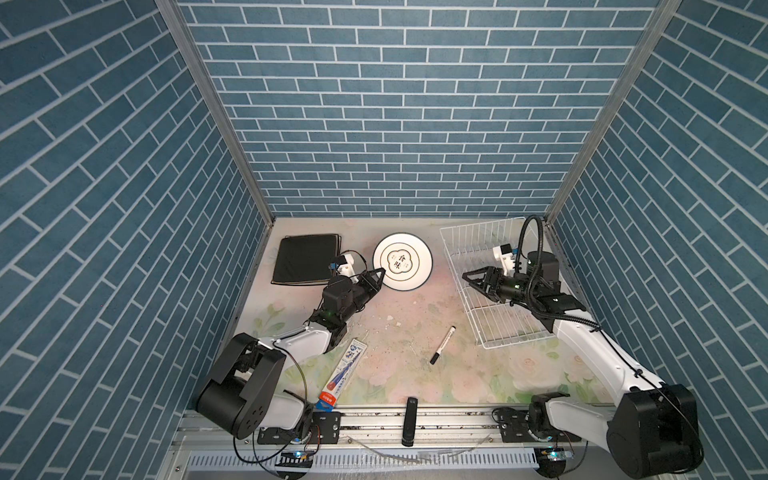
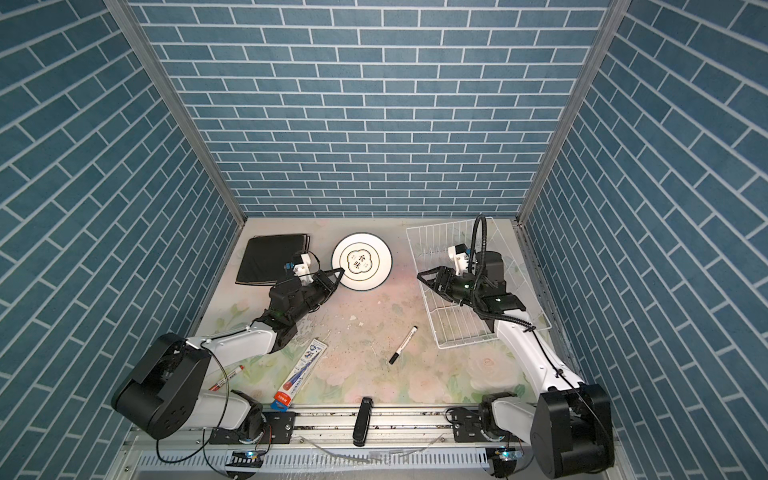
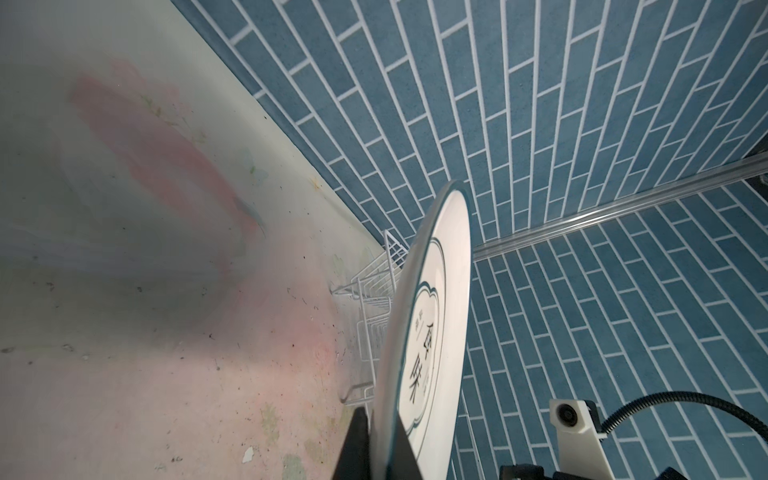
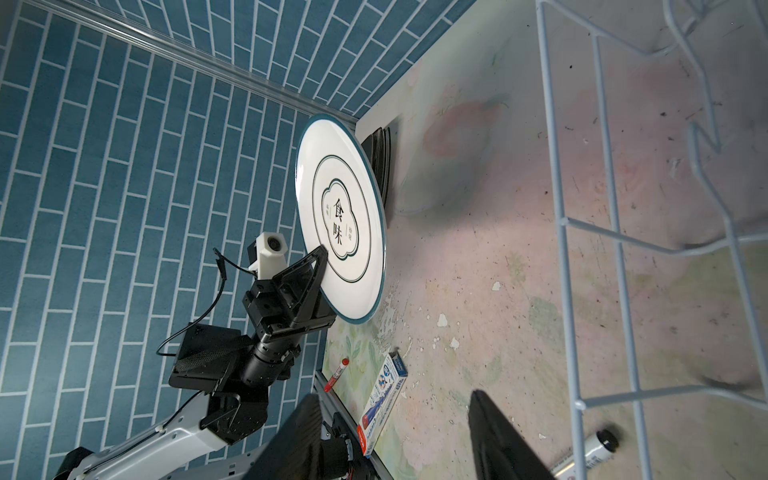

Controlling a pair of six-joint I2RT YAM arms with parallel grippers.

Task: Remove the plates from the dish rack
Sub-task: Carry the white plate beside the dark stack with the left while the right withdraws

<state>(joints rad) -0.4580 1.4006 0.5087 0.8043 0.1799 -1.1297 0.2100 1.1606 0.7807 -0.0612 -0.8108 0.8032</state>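
We find the left gripper clamped on the near rim of the round plate, which it holds tilted and clear of the table at the far centre. The square plates lie stacked at far left, black on top. The dish rack at right appears empty. The right gripper stands over its left wall, jaws apart and empty. We judge this to be the last plate in transit. The next move calls for levelling it, lowering it, then releasing.
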